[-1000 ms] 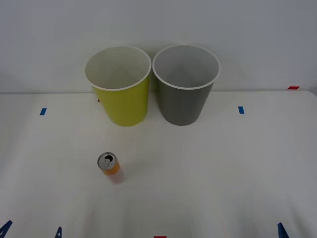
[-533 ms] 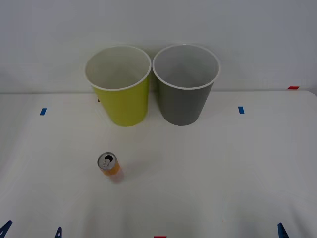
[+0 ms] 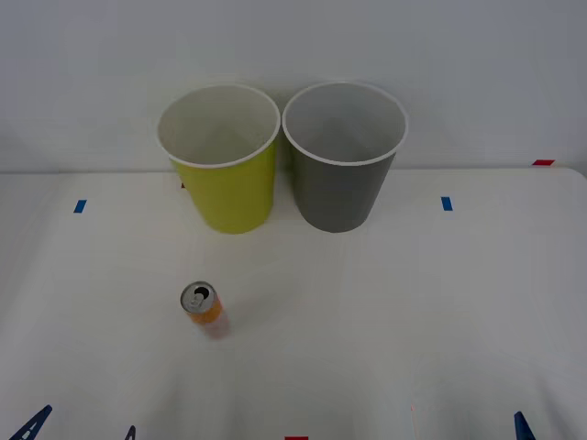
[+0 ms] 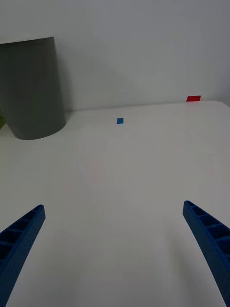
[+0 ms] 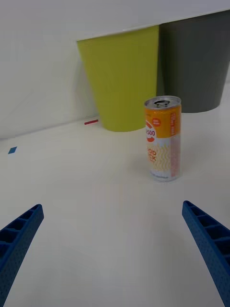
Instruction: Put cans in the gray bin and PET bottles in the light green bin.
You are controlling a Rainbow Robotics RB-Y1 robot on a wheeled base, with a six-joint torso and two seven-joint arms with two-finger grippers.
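At lower left of the front frame, left gripper (image 3: 83, 423) fingers spread wide, shifted since a second ago, probably starting toward can (image 3: 203, 303), upright left of centre, ungrasped; right gripper (image 4: 115, 249) spread wide, idle lower right.

The robot's body shows as slim blue fingers (image 5: 206, 240) on the left gripper (image 5: 112, 249) and the right gripper (image 4: 112, 249), each tapering to a blunt tip, with a ribbed, ladder-like row of cells behind the inner face.

can (image 3: 202, 303) before light green bin (image 3: 225, 174)
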